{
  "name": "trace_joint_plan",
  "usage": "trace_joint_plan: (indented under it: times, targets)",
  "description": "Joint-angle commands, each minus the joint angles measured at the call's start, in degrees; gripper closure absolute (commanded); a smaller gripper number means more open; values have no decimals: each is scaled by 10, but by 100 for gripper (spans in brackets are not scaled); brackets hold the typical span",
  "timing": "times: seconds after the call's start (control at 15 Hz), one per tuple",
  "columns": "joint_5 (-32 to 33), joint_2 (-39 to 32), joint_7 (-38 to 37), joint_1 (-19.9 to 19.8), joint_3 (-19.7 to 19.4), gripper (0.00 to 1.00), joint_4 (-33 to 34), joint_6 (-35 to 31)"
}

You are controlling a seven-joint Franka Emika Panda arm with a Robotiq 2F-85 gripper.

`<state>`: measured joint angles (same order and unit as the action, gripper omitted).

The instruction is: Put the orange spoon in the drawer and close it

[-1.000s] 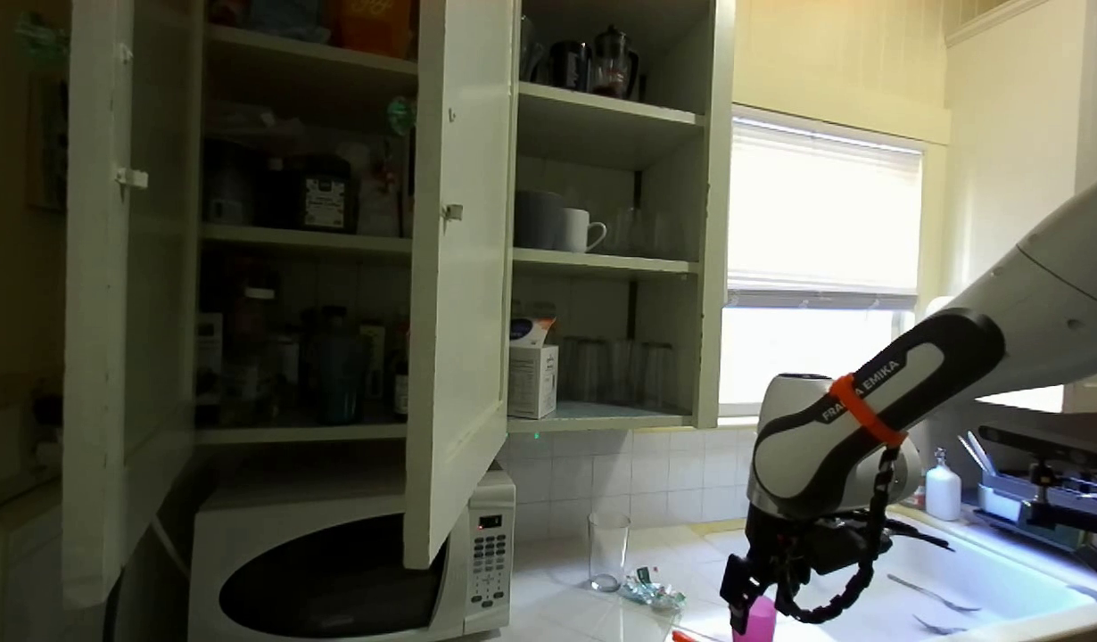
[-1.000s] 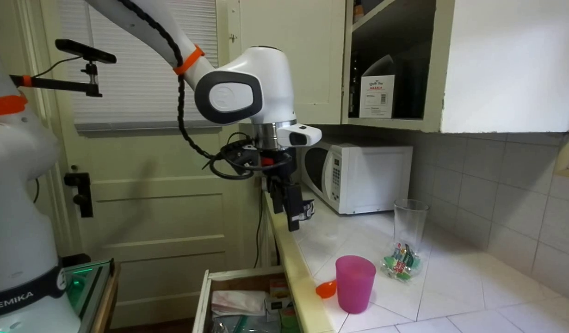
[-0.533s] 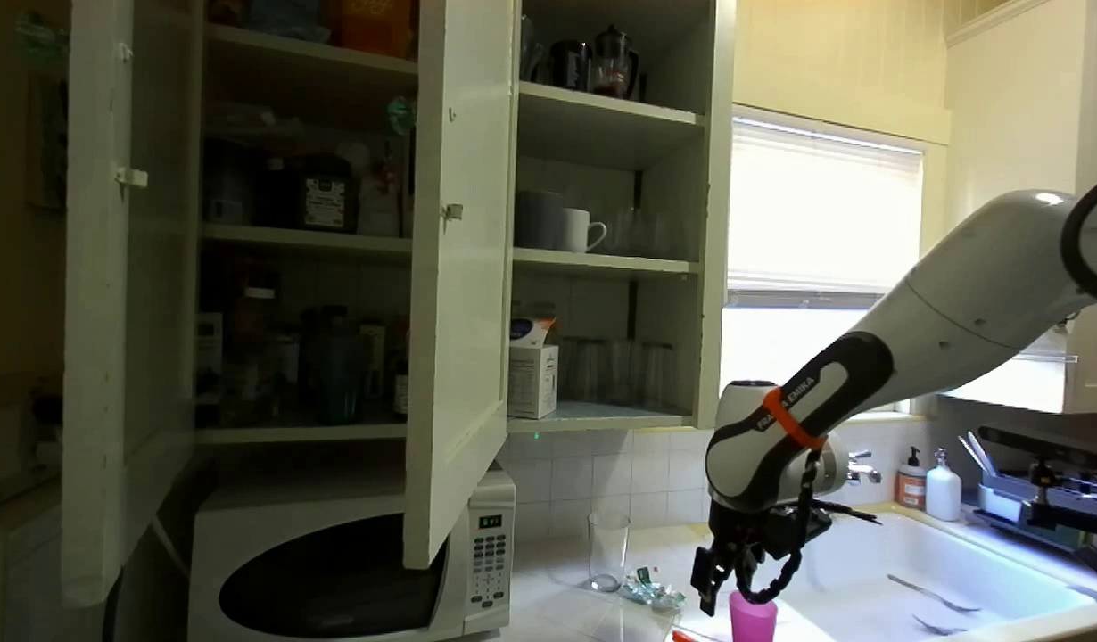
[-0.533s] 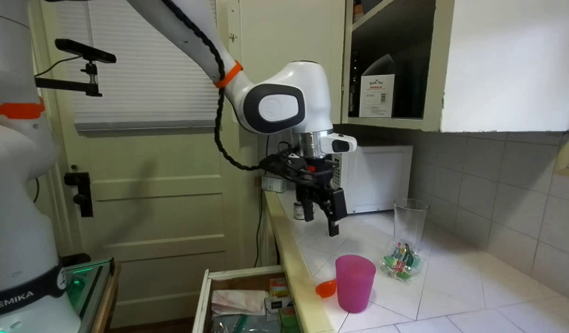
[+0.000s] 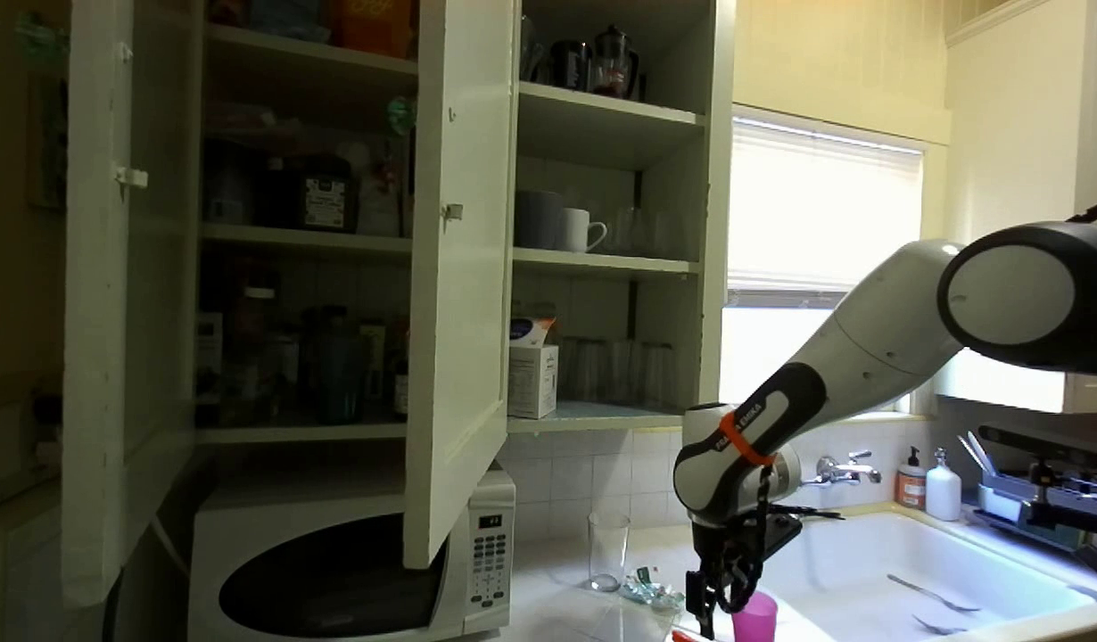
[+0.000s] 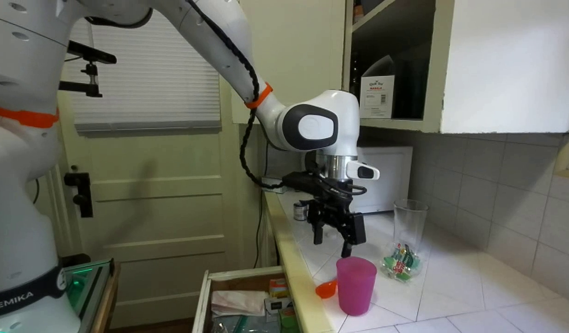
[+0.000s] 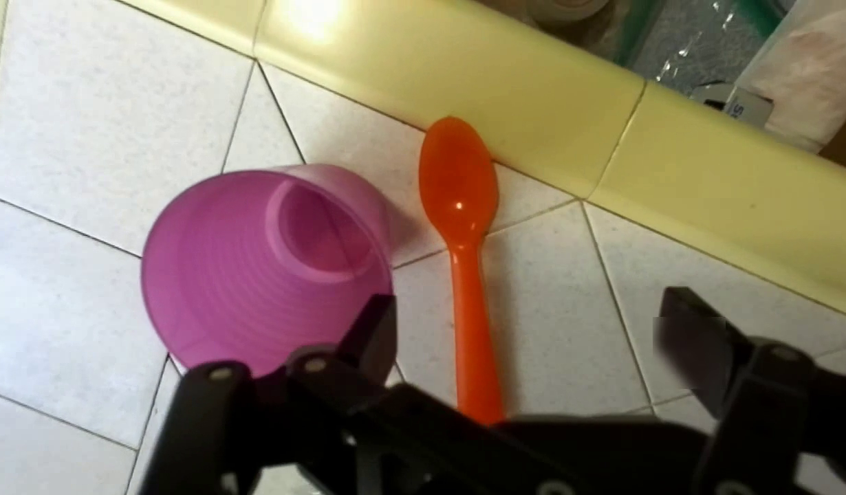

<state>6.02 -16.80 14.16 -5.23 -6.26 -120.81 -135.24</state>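
The orange spoon (image 7: 470, 289) lies on the white tiled counter against its yellow edge, bowl end toward the drawer. In an exterior view only its bowl shows, the orange spoon's (image 6: 326, 289) handle being hidden behind the pink cup. My gripper (image 7: 529, 302) is open above the counter, and the spoon's handle appears between its fingers, closer to the left one; the handle's end is covered by the gripper body. An exterior view has the gripper (image 6: 332, 247) still above the tiles, just beyond the cup. Below the counter edge, the drawer (image 6: 201, 300) is pulled out, with cloth and packets inside.
A pink cup (image 7: 258, 268) stands right beside the spoon, and the left finger overlaps its rim in the wrist view. A tall glass (image 6: 410, 222) and a bag of sweets (image 6: 401, 262) are near the wall. A microwave (image 6: 381, 185) and a sink (image 5: 923, 562) flank the counter.
The arm has come down and across the counter toward the cup and spoon, its jaws staying apart. Spoon, cup and drawer have not moved.
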Motion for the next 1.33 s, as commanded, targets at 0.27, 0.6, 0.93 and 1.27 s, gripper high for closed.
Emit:
trace_joint_plan:
  times: [0.27, 0.6, 0.93, 1.27]
  targets:
    - [-9, -65, 9, -24, 11, 0, 77, 40]
    - [-10, -64, 12, -25, 19, 0, 77, 40]
    - [-22, -79, 6, -31, 21, 0, 76, 22]
    - [-49, -106, 14, -46, 27, 4, 91, 26]
